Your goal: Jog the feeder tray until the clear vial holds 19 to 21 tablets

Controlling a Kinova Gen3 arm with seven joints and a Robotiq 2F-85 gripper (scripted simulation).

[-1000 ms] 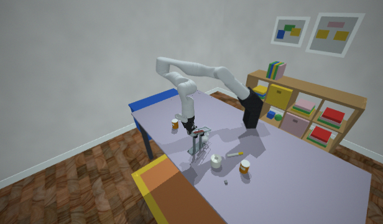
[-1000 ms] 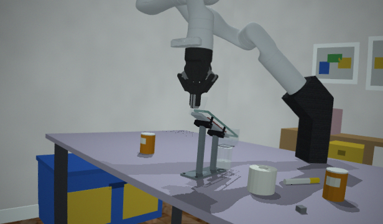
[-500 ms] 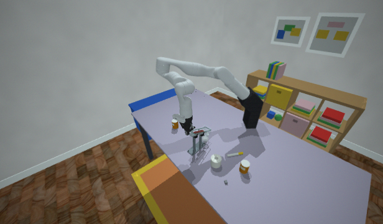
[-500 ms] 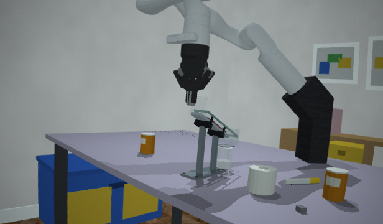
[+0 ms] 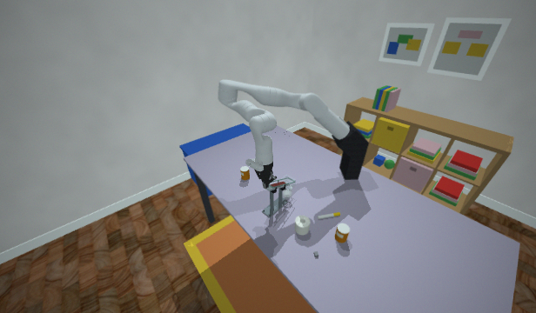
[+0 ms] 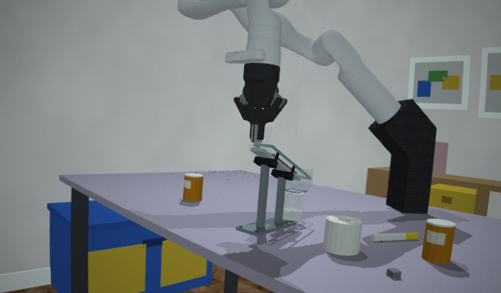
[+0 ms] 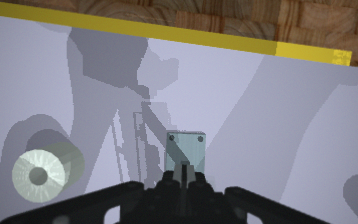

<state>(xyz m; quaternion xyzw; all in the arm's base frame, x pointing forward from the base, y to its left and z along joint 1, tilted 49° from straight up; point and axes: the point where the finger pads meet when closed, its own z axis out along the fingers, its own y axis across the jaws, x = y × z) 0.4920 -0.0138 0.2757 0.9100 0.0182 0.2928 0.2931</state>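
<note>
Hovering at the raised left end of the feeder tray (image 5: 290, 179) (image 6: 293, 160): one end effector (image 5: 268, 186) (image 6: 256, 140) (image 7: 183, 178), pointed downward, fingers together, nothing between them. Contact with the tray: cannot be told.

Feeder tray, one, clear-rimmed, with reddish matter along its bed; carried above the surface (image 5: 403, 269) (image 6: 132, 191) (image 7: 230, 90) on a grey two-post stand (image 5: 271, 203) (image 6: 262, 197) (image 7: 192, 147). Long axis: sloping down to the right in the exterior view, from the end effector toward the vial. Seating on its stop: not discernible.

Clear vial, one (image 5: 287, 195) (image 6: 294, 203), apparently upright on the surface below the tray's low right end; pale matter near its bottom, tablet count unreadable.

Governing relation: the tray's high end lies just below and right of the fingertips, the vial farther along the same slope. The next jog probably calls for a short, light push along that axis, then a pause to count. Too strong a stroke could overshoot twenty-one or throw tablets past the vial; a sideways one could unseat the tray.

Sundries, apart from the stand: white roll (image 5: 302, 228) (image 6: 342, 237) (image 7: 21, 175), right; yellow-ended marker (image 5: 326, 216) (image 6: 390, 237), farther right; amber bottles, one left (image 5: 244, 174) (image 6: 193, 189), one right (image 5: 342, 235) (image 6: 437, 250).
</note>
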